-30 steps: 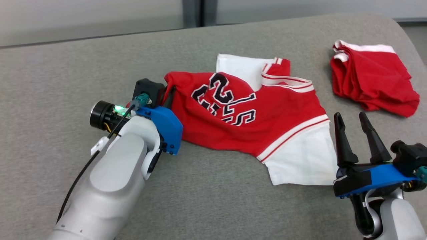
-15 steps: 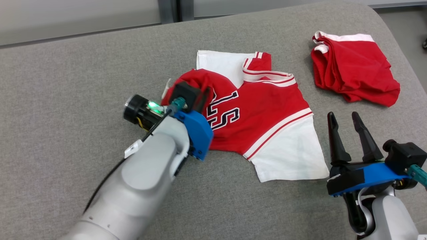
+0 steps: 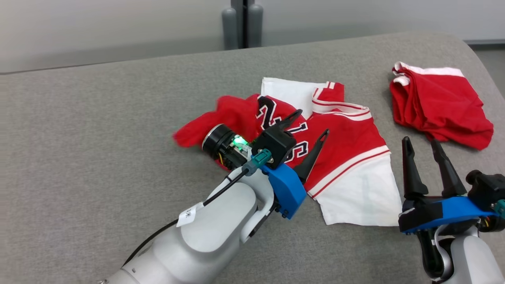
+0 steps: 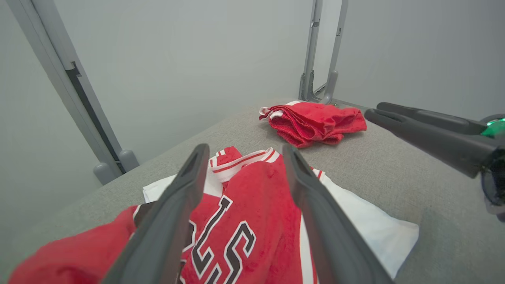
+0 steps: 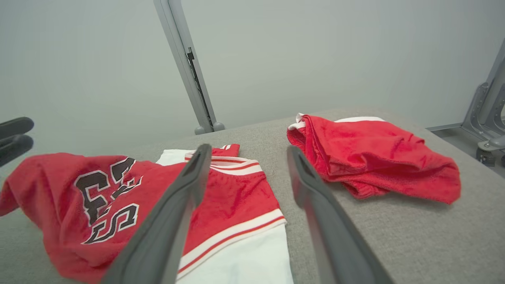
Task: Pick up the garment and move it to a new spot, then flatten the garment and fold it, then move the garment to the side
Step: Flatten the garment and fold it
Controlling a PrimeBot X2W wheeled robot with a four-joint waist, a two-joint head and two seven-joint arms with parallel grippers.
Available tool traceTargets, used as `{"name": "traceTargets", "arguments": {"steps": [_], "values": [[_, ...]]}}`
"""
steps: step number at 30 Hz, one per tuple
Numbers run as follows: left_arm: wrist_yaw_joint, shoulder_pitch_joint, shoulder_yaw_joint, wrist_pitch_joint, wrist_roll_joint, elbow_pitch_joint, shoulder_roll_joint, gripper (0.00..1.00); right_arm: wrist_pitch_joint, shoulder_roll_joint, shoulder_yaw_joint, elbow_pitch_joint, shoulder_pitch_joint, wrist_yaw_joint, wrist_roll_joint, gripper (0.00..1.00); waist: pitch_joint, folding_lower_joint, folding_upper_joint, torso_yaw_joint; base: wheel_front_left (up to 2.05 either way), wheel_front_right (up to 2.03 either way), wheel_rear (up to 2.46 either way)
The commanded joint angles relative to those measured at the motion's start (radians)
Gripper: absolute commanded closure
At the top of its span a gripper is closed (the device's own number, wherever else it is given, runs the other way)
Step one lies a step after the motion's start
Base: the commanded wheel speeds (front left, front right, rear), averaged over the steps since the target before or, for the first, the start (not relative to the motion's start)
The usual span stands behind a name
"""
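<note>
Left gripper is spread wide with nothing in it; it hangs over the middle of the garment, fingers pointing far and right; in the left wrist view the gripper has the black lettering showing in the gap between the fingers, no cloth pinched.

Right gripper is also fully spread and holds nothing; it sits at the near right, just off the garment's white right edge, fingers pointing away from me; the right wrist view has the gripper looking out across the garment.

Garment is the red and white jersey, lying mid-table on the grey padded surface; not flat; its left part is bunched into a red heap beside the left wrist, a white panel lies near right, another white piece pokes out on the far side.

Second red bundle with white trim sits far right, well apart from the jersey; neither gripper touches it.
</note>
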Motion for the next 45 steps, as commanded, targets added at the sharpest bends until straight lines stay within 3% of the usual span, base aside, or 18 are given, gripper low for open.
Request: {"name": "traceTargets", "arguments": {"steps": [1,5,18,22,30,36,37,38,45], "values": [[0.01,-0.008,-0.002,-0.007,-0.005,-0.006,0.001,0.0,-0.004,-0.003,-0.004,-0.002,0.014,0.0,-0.001,0.0,-0.004,0.0001,0.0001,0.006,0.0,0.0,0.0],[0.046,-0.007,0.015,-0.016,-0.022,-0.008,0.007,0.0,0.003,-0.003,-0.016,-0.013,0.021,0.0,-0.004,0.0,-0.021,0.0001,0.0001,0.03,0.0,0.0,0.0],[0.144,0.128,0.138,0.041,-0.14,0.14,0.177,0.0,0.017,-0.003,-0.017,-0.035,0.04,0.0,-0.006,0.0,-0.017,0.0001,0.0001,0.04,0.0,0.0,0.0],[0.132,0.136,0.167,0.05,-0.184,0.186,0.177,0.0,0.02,-0.003,-0.008,-0.038,0.03,0.0,-0.005,0.0,-0.002,0.0001,0.0001,0.025,0.0,0.0,0.0],[0.148,0.087,0.255,0.026,-0.259,0.3,0.17,0.0,0.028,-0.003,0.008,-0.045,0.015,0.0,-0.014,0.0,0.041,0.0001,0.0001,-0.032,0.0,0.0,0.0],[0.13,0.063,0.254,0.024,-0.268,0.372,0.159,0.0,0.025,-0.003,0.005,-0.046,0.02,0.0,-0.016,0.0,0.053,0.0001,0.0001,-0.053,0.0,0.0,0.0],[0.126,0.059,0.252,0.019,-0.267,0.38,0.155,0.56,0.024,-0.003,0.005,-0.045,0.019,0.0,-0.016,0.0,0.052,0.0001,0.0001,-0.055,0.0,0.0,0.0],[0.122,0.052,0.251,0.016,-0.268,0.388,0.15,1.0,0.023,-0.003,0.004,-0.045,0.02,0.0,-0.016,0.0,0.052,0.0001,0.0001,-0.055,0.0,0.0,0.0],[0.099,0.027,0.24,-0.034,-0.251,0.412,0.128,1.0,0.017,-0.003,-0.007,-0.038,0.029,0.0,-0.011,0.0,0.032,0.0001,0.0001,-0.026,0.0,0.0,0.0]]}}
